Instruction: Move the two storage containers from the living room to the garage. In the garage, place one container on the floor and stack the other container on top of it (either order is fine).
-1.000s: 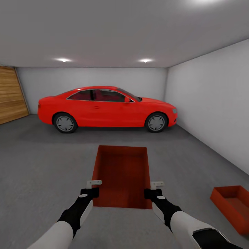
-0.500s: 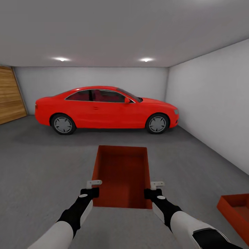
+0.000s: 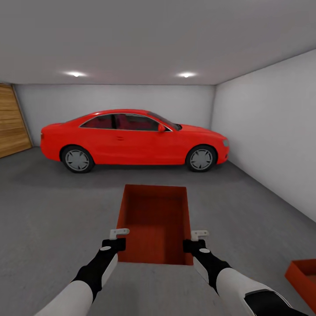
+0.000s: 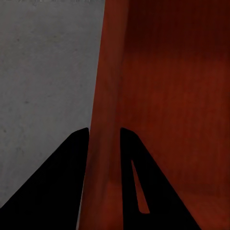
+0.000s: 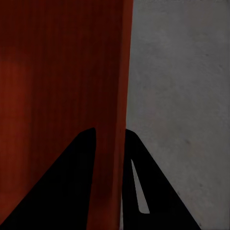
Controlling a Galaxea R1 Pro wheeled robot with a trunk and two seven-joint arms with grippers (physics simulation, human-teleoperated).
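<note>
You're carrying the orange-red rectangular open-topped storage container [image 3: 154, 224] at lower centre of the head view, held level above the dark grey speckled concrete floor [image 3: 52, 210]. Left claw [image 3: 117, 238] is clamping the container's left long wall, right claw [image 3: 195, 240] is clamping the right long wall. In the left wrist view the black fingers [image 4: 72, 158] are sitting either side of the thin red wall, one inside, one outside; the right wrist view has its fingers [image 5: 81, 158] doing the same. Both claws are closed on the bin. The two-sided grip is likely keeping it from tipping while you drive.

The second orange-red container [image 3: 303, 278] is resting on the floor at the lower right corner of the head view, partly cut off, well apart from the carried one. It looks like the base for the stack, so you're probably needing to turn right toward it.

The shiny red coupe car [image 3: 134, 139] is parked at mid-frame ahead, and a wooden panel door [image 3: 11, 123] is showing at the left edge.
</note>
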